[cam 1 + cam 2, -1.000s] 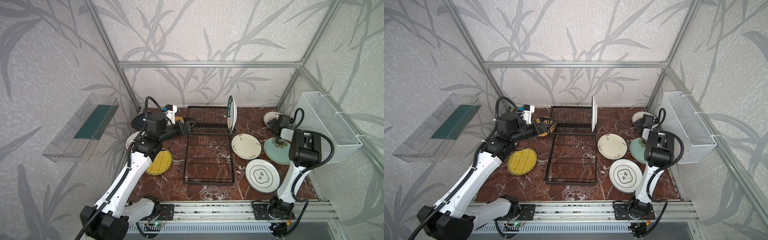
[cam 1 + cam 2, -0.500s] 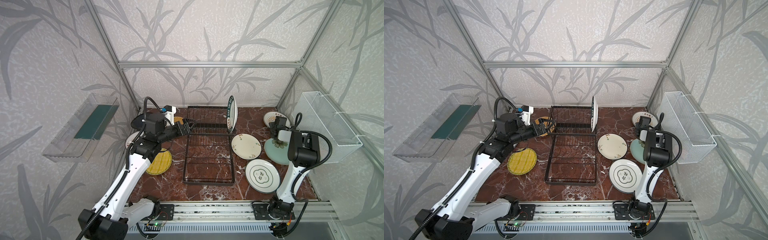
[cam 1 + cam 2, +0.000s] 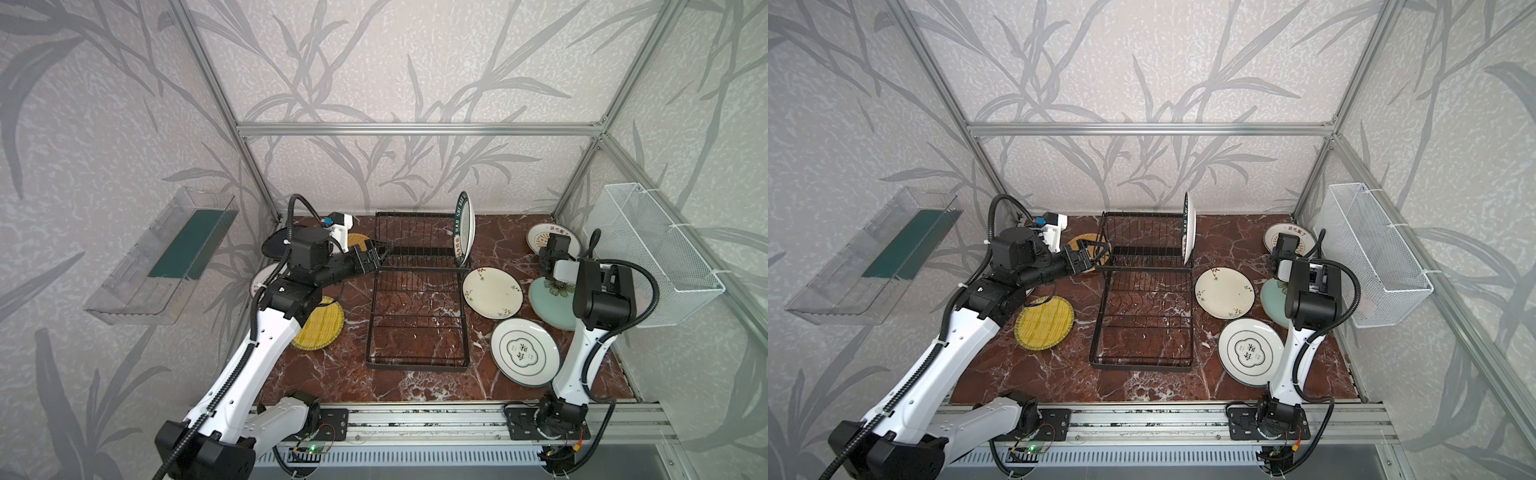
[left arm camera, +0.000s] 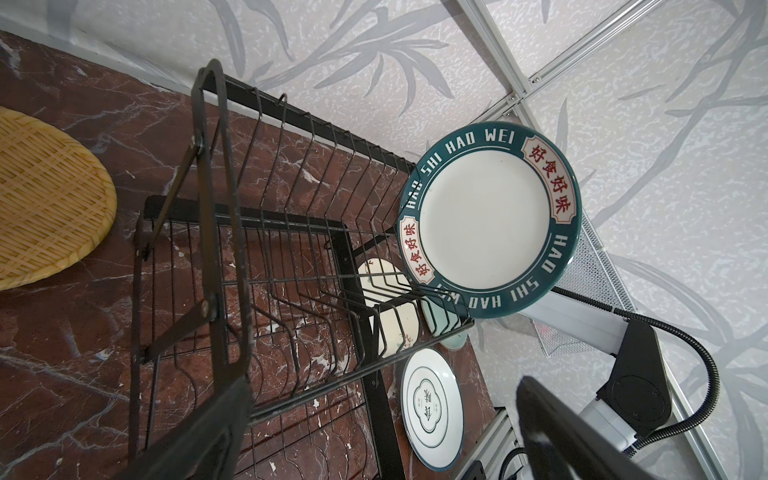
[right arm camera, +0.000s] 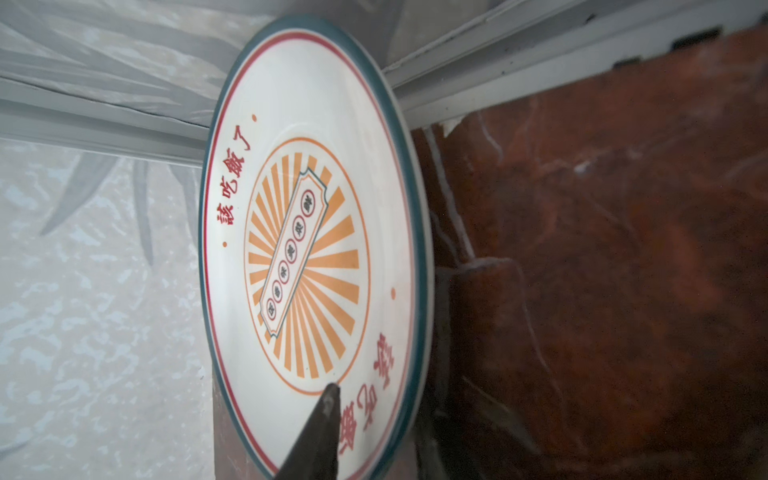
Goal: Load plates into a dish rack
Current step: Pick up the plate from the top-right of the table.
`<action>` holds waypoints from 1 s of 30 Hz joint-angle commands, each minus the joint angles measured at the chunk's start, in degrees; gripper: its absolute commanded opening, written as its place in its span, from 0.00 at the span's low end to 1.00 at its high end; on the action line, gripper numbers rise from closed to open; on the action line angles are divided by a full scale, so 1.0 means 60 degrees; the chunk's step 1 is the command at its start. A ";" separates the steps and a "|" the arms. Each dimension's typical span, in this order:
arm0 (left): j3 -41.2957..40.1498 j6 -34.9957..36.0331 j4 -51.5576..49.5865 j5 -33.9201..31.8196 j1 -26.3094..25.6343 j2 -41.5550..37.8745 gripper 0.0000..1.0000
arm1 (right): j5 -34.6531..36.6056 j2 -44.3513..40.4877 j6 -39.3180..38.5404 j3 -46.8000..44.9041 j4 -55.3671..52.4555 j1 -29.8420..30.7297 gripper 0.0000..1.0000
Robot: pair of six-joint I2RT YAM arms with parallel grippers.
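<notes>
The black wire dish rack (image 3: pixel 417 316) (image 3: pixel 1142 324) stands mid-table. A lettered-rim plate (image 3: pixel 465 228) (image 4: pixel 486 220) is upright in its raised section's right end. My right gripper (image 3: pixel 555 243) (image 5: pixel 386 374) is at the back right, on the white sunburst plate (image 3: pixel 536 239) (image 5: pixel 307 249). One of its fingers (image 5: pixel 328 415) lies on the plate's face and the other sits under the rim. My left gripper (image 3: pixel 374 255) (image 4: pixel 374 449) is open at the raised section's left end, holding nothing. Lying flat are cream floral (image 3: pixel 492 293), pale teal (image 3: pixel 548 307), green-emblem (image 3: pixel 523 351) and yellow woven (image 3: pixel 320 328) plates.
An orange woven plate (image 3: pixel 358 241) and a black plate (image 3: pixel 276 247) lie behind my left wrist. A white mesh basket (image 3: pixel 652 253) hangs on the right wall and a clear bin (image 3: pixel 166 257) on the left. Aluminium posts frame the corners.
My right gripper edged a little left over the sunburst plate and its jaws are closing on the rim. The left arm has hardly moved and stays open.
</notes>
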 commanded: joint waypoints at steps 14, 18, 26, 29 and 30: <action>-0.0139 0.0501 -0.0058 -0.0369 0.0054 -0.0307 0.99 | -0.0402 0.0552 -0.0033 0.0581 -0.1018 0.0050 0.00; -0.0183 0.0683 -0.0229 -0.0573 0.0045 -0.0382 0.99 | -0.0510 0.0475 -0.0271 0.0645 -0.0886 0.0256 0.00; -0.0236 0.0903 -0.0359 -0.0777 0.0056 -0.0576 0.99 | -0.1293 0.0163 -0.0789 0.0451 -0.0053 0.0746 0.00; -0.0299 0.0891 -0.0366 -0.0817 0.0055 -0.0631 0.99 | -0.1763 0.0070 -0.0986 0.0248 0.0367 0.0861 0.00; -0.0315 0.0860 -0.0385 -0.0874 0.0055 -0.0644 0.99 | -0.1894 0.0007 -0.1028 0.0140 0.0506 0.0876 0.00</action>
